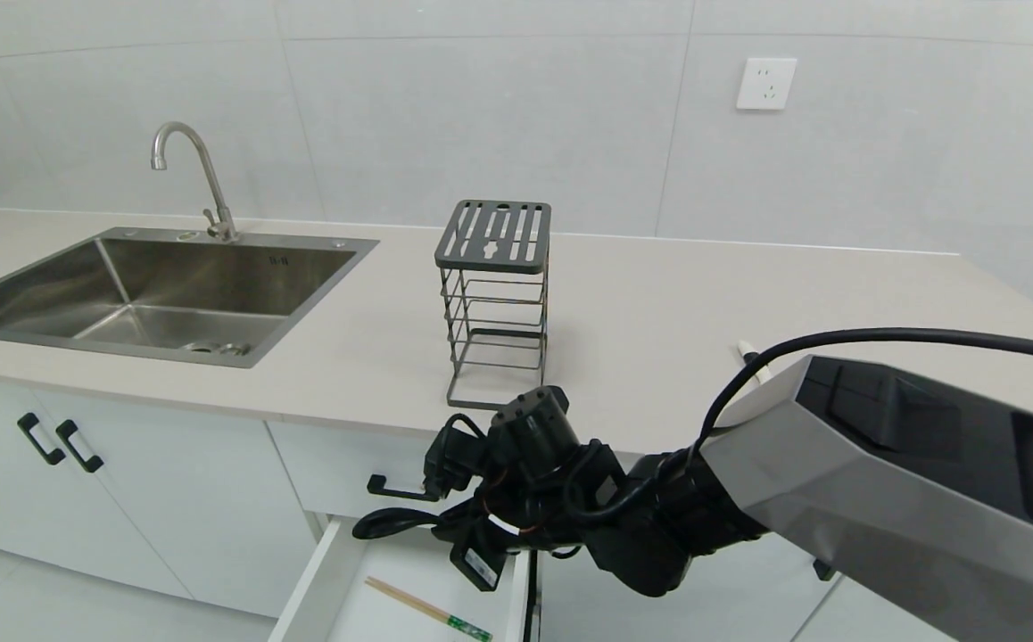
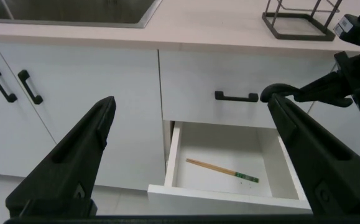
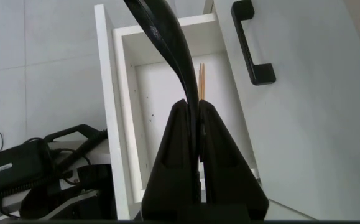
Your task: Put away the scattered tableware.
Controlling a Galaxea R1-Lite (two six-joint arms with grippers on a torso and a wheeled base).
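My right gripper (image 1: 472,535) hangs in front of the counter edge, above the open white drawer (image 1: 338,588), and is shut on a black spoon (image 1: 387,522). In the right wrist view the spoon (image 3: 161,37) sticks out from between the closed fingers (image 3: 180,137) over the drawer (image 3: 105,93). A pair of wooden chopsticks (image 1: 427,611) lies on the drawer floor. My left gripper (image 2: 191,106) is open, low and back from the cabinet, facing the drawer (image 2: 229,190), the chopsticks (image 2: 222,170) and the spoon (image 2: 282,93).
A dark wire rack (image 1: 494,294) stands on the counter behind the right arm. The steel sink (image 1: 142,294) with its tap is at the left. A small white item (image 1: 746,349) lies on the counter, mostly hidden by the arm. Black handles (image 2: 235,96) stick out from the cabinet fronts.
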